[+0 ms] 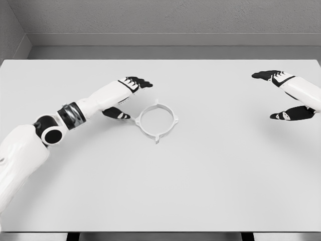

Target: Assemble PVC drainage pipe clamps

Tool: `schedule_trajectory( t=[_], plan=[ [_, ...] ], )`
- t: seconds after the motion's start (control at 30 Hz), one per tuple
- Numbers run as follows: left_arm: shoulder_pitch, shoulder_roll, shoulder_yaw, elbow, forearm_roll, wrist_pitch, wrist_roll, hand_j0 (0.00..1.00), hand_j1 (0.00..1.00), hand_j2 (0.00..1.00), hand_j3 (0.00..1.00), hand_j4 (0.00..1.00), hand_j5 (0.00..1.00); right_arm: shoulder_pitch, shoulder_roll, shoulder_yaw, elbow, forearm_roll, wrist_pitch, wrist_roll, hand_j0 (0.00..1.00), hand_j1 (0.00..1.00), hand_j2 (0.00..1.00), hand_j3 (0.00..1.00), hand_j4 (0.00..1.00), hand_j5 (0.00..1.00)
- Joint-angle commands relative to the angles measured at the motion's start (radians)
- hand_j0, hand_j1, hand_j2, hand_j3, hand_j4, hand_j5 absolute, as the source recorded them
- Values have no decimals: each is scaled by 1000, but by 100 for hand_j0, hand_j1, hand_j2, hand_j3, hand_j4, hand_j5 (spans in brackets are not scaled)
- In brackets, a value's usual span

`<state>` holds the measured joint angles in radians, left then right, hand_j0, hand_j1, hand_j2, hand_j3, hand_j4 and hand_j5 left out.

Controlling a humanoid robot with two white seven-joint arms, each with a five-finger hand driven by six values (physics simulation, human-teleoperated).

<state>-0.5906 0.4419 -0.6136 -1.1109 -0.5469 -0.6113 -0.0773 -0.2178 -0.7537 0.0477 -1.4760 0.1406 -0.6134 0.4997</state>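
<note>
Two arms show in your head view, both over one white table (pixel 200 191) that fills most of the picture. Nearest you, the left arm enters at the lower left, its white upper segment and black-and-grey elbow joint angled up toward the table's middle. Follow it and you reach the left hand (pixel 125 98), just left of the pipe clamp ring (pixel 158 120). Fingers are spread and relaxed: the upper dark fingertips (pixel 140 82) reach out above and left of the ring, while the thumb (pixel 116 114) points at the ring's left tab. Whether the thumb tip touches that tab you cannot tell; it is very close. Nothing is pinched or enclosed.

You will find the ring lying flat on the table, slightly left of centre, a thin white hoop with small tabs sticking out around its rim.

Well apart, at the right edge, the right hand (pixel 288 95) hangs over the table, open, with upper fingers and thumb held wide apart and nothing between them.

Beyond the table's far edge you see a grey wall (pixel 165 20).
</note>
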Motion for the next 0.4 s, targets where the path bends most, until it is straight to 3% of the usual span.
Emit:
schedule_trajectory(
  t=[0.0, 0.07, 0.17, 0.37],
  plan=[
    [0, 60, 41, 8, 12, 0, 1, 100, 100, 100, 100, 100, 100, 0, -1, 0, -1, -9, 2, -1, 100, 100, 100, 100, 100, 100],
    [-2, 123, 110, 23, 15, 0, 1, 100, 100, 100, 100, 100, 100, 0, 1, 0, -1, -9, 2, -1, 100, 100, 100, 100, 100, 100],
    [-26, 221, 135, 45, 18, 0, 1, 100, 100, 100, 100, 100, 100, 0, 1, 0, -1, -9, 2, -1, 100, 100, 100, 100, 100, 100],
    [-2, 256, 138, 80, 19, 0, 1, 100, 100, 100, 100, 100, 100, 0, 1, 0, 0, -9, 2, 0, 100, 100, 100, 100, 100, 100]
  ],
)
